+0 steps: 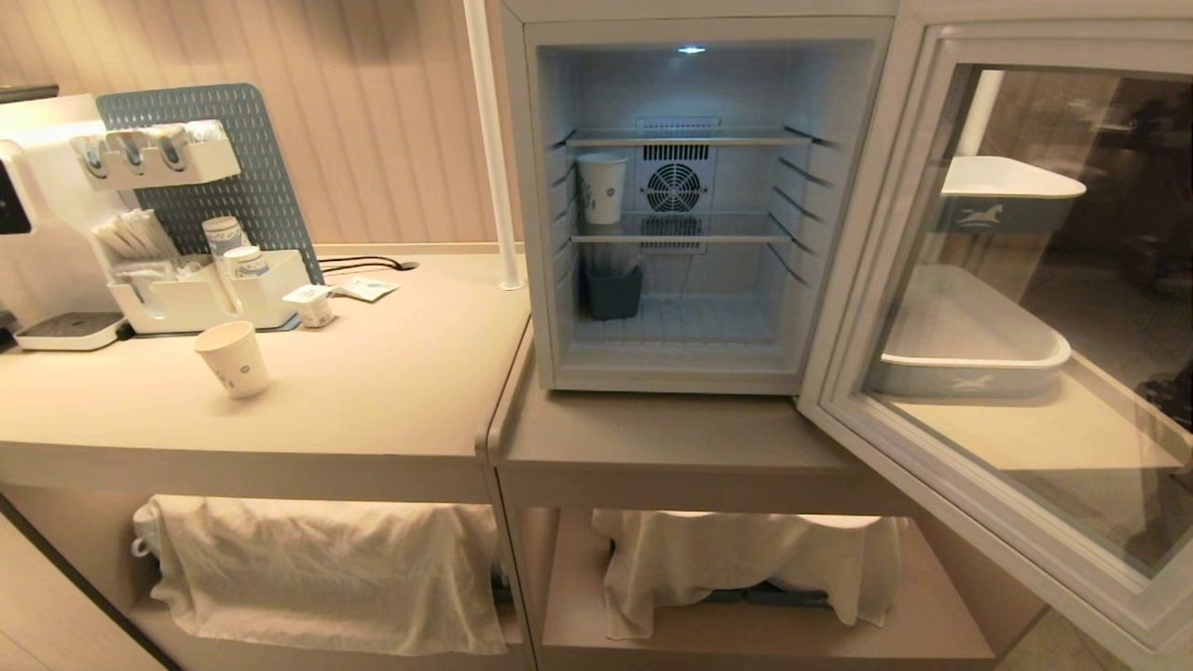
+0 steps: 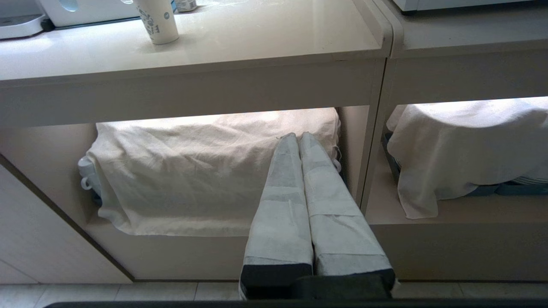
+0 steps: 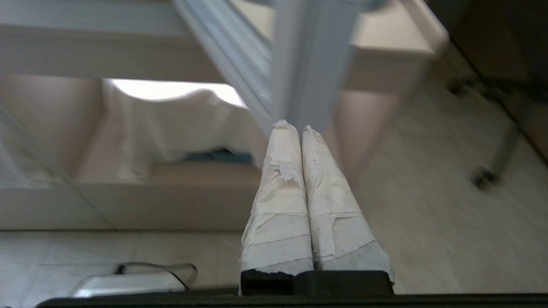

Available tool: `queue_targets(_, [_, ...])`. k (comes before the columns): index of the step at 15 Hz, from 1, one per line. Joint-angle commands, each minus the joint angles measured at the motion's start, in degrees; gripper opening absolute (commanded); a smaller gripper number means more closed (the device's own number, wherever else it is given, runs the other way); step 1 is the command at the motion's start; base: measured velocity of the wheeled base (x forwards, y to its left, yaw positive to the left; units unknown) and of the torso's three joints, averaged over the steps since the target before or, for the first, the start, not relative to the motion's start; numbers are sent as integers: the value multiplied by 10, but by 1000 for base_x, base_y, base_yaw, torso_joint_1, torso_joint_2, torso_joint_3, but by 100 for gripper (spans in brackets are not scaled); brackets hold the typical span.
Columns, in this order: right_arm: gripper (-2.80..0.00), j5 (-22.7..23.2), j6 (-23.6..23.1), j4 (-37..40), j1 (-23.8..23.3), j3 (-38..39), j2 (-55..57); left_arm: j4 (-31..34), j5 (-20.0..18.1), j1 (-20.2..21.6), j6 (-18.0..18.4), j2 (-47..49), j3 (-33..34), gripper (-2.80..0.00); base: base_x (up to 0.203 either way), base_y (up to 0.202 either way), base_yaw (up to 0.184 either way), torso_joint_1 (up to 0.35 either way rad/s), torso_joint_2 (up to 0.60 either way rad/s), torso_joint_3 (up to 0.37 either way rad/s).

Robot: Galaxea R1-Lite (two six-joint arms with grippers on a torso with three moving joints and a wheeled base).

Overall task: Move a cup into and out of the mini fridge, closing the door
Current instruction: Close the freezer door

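While the door [image 1: 1016, 308] hangs wide open, one cup [image 1: 602, 188] on the mini fridge [image 1: 694, 200] middle shelf, another cup [image 1: 233, 359] on the surface [image 1: 391, 373] near an organiser [image 1: 200, 298], both claws pinched shut, empty, right claw [image 3: 294, 127] beneath the door's edge, left claw [image 2: 298, 136] low before a cloth-draped shelf [image 2: 205, 171].

You've got the mini fridge [image 1: 694, 200] wide open — its door [image 1: 1016, 308] swung out to the right, glass pane showing two white trays behind it. One cup [image 1: 602, 188] stands upright on the middle wire shelf, left side, beside the rear fan. Another paper cup [image 1: 233, 359] sits on the worktop [image 1: 391, 373] — well apart from the fridge.
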Motion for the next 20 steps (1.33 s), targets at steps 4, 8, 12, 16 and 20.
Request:
queue_targets(4, [-280, -260, -10, 118, 49, -140, 116, 0, 0, 1, 0, 0, 0, -280, 0, 0, 0, 0, 0, 0])
queue_targets(8, [-280, -337, 40, 129, 45, -209, 233, 0, 0, 1, 0, 0, 0, -280, 0, 0, 0, 0, 0, 0])
queue_targets(12, [-280, -364, 69, 17, -66, -234, 347, 0, 0, 1, 0, 0, 0, -280, 0, 0, 0, 0, 0, 0])
queue_targets(16, [-280, -368, 13, -118, -144, -225, 388, 0, 0, 1, 0, 0, 0, -280, 0, 0, 0, 0, 0, 0])
queue_targets(20, [-280, -369, 9, -161, -178, -221, 407, 0, 0, 1, 0, 0, 0, -280, 0, 0, 0, 0, 0, 0])
